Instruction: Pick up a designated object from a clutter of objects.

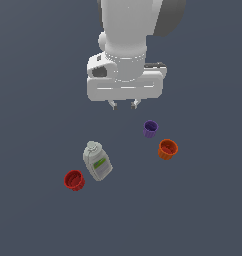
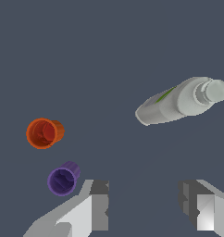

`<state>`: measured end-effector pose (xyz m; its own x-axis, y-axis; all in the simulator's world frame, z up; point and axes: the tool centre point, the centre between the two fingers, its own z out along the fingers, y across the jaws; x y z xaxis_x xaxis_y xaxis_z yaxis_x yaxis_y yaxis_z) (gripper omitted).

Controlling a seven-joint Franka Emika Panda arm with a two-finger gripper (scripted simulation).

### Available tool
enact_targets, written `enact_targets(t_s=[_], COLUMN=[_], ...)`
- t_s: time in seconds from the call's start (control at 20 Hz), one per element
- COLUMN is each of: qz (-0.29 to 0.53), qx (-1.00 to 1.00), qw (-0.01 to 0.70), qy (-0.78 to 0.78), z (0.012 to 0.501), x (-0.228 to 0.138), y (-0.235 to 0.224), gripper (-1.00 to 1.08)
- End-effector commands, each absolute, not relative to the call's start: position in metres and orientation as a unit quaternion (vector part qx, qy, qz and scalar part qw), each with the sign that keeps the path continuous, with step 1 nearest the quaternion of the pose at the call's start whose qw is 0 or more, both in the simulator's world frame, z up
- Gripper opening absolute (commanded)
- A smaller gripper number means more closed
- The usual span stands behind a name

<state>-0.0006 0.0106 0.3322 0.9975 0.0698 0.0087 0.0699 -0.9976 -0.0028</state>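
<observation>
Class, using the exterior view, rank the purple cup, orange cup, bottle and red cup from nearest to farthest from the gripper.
1. Purple cup: just below the gripper, toward the exterior view's right.
2. Orange cup: lower right, beyond the purple cup.
3. Bottle: lower left; too close to the orange cup to call firmly.
4. Red cup: farthest, lower left.

Orange cup, purple cup, red cup, grey bottle (green label).

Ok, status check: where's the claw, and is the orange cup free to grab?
Claw open, empty, above the floor. Orange cup upright, untouched, off to the exterior view's right. Purple cup close beside it, not touching. Grey bottle and red cup well clear.
</observation>
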Motion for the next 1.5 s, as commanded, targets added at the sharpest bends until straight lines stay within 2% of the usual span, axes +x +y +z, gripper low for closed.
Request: enact_targets(t_s=[0.0, 0.7, 1.45], qz=[-0.005, -0.03, -0.101], qx=[-0.999, -0.999, -0.992], qw=[0.0, -0.041, -0.072], qy=[-0.034, -0.014, -0.007], z=[0.33, 0.286, 0.196], x=[0.0, 0.021, 0.035], y=[0.012, 0.044, 0.139], gripper=[0.28, 0.28, 0.28])
